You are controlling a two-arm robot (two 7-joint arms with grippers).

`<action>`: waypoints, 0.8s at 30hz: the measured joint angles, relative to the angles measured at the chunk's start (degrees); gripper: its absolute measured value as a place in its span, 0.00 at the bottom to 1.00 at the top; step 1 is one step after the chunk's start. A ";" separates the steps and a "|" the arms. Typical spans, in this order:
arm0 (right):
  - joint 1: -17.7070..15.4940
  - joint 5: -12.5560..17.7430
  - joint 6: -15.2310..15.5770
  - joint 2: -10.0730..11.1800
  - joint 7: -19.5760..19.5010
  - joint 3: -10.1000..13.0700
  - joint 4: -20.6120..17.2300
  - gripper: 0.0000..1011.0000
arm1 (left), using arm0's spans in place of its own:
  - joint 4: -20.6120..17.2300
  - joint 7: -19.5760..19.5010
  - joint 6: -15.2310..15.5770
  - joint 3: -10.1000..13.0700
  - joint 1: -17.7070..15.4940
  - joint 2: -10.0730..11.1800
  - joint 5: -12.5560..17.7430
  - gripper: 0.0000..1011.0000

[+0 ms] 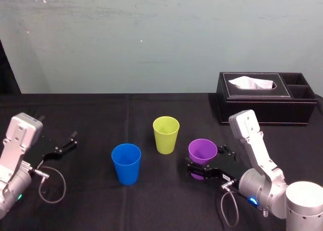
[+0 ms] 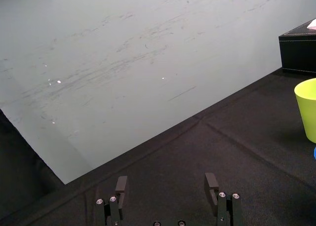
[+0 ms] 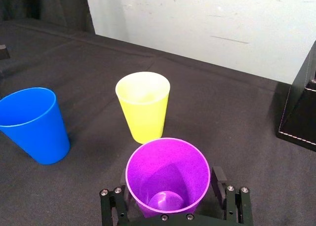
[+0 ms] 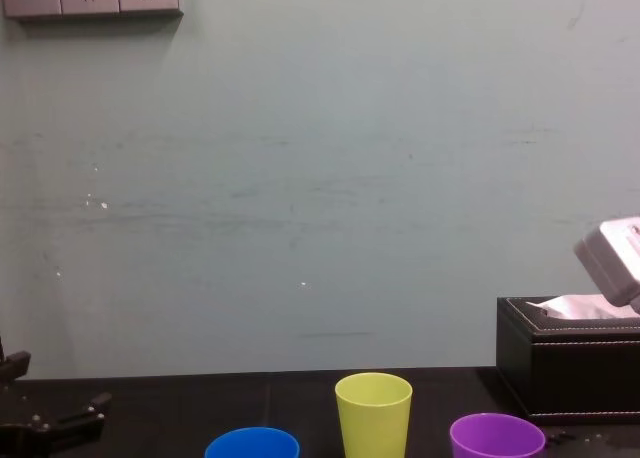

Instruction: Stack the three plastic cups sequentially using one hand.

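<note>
Nothing stacked: right gripper, spread, straddles purple cup at 4 o'clock; yellow cup and blue cup stand apart; left gripper parked open, empty, at 9 o'clock.

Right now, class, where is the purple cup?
In the head view the purple cup stands on the robot's right, just right of the yellow cup, inside the open right hand.

Yellow cup, purple cup, blue cup
</note>
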 joint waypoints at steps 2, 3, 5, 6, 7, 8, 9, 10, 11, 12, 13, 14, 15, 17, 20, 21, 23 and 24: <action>0.00 0.00 0.01 0.01 0.00 -0.01 0.00 0.99 | 0.00 0.00 0.00 0.00 0.00 0.00 0.00 0.99; 0.00 0.01 0.01 0.01 0.00 -0.02 0.00 0.98 | 0.00 0.00 0.00 0.00 0.00 0.00 0.00 0.99; -0.02 0.01 0.02 0.02 -0.01 -0.03 0.00 0.94 | 0.00 0.00 0.00 0.00 0.00 0.00 0.00 0.99; -0.02 0.02 0.02 0.03 -0.01 -0.03 0.00 0.92 | 0.00 0.00 0.00 0.00 0.00 0.00 0.00 0.99; -0.02 0.02 0.03 0.03 -0.01 -0.04 0.00 0.91 | 0.00 0.00 0.00 0.00 0.00 0.00 0.00 0.99; -0.03 0.02 0.03 0.04 -0.01 -0.04 0.00 0.90 | 0.00 0.00 0.00 0.00 -0.01 0.00 0.00 0.99; -0.03 0.03 0.04 0.04 -0.01 -0.05 -0.01 0.84 | 0.00 0.00 0.00 0.00 0.00 0.00 0.00 0.99; -0.03 0.03 0.05 0.05 -0.02 -0.06 -0.01 0.83 | 0.00 0.00 0.00 0.00 0.00 0.00 0.00 0.99; -0.03 0.04 0.06 0.05 -0.02 -0.07 -0.02 0.78 | 0.00 0.00 0.00 0.00 0.00 0.00 0.00 0.99; -0.03 0.04 0.06 0.06 -0.02 -0.07 -0.02 0.77 | 0.00 0.00 0.00 0.00 0.00 0.00 0.00 0.99; -0.03 0.04 0.06 0.06 -0.02 -0.08 -0.02 0.77 | 0.00 0.00 0.00 0.00 0.00 0.00 0.00 0.99; -0.03 0.05 0.06 0.06 -0.02 -0.08 -0.03 0.76 | 0.00 0.00 0.00 0.00 0.00 0.00 0.00 0.99; -0.03 0.05 0.07 0.07 -0.03 -0.08 -0.03 0.75 | 0.00 0.00 0.00 0.00 0.00 0.00 0.00 0.99; -0.03 0.06 0.08 0.08 -0.03 -0.09 -0.05 0.75 | 0.00 0.00 0.00 0.00 0.00 0.00 0.00 0.99; -0.03 0.06 0.09 0.09 -0.03 -0.09 -0.07 0.73 | 0.00 0.00 0.00 0.00 0.00 0.00 0.00 0.99; -0.03 0.06 0.09 0.09 -0.03 -0.09 -0.07 0.73 | 0.00 0.00 0.00 0.00 0.00 0.00 0.00 0.99; -0.07 -0.64 -0.11 0.16 0.02 -0.15 -0.69 0.73 | 0.00 0.00 0.00 0.00 0.00 0.00 0.00 0.99; -0.08 -1.22 -0.38 0.23 0.10 -0.18 -1.28 0.73 | 0.00 0.00 0.00 0.00 0.00 0.00 0.00 0.99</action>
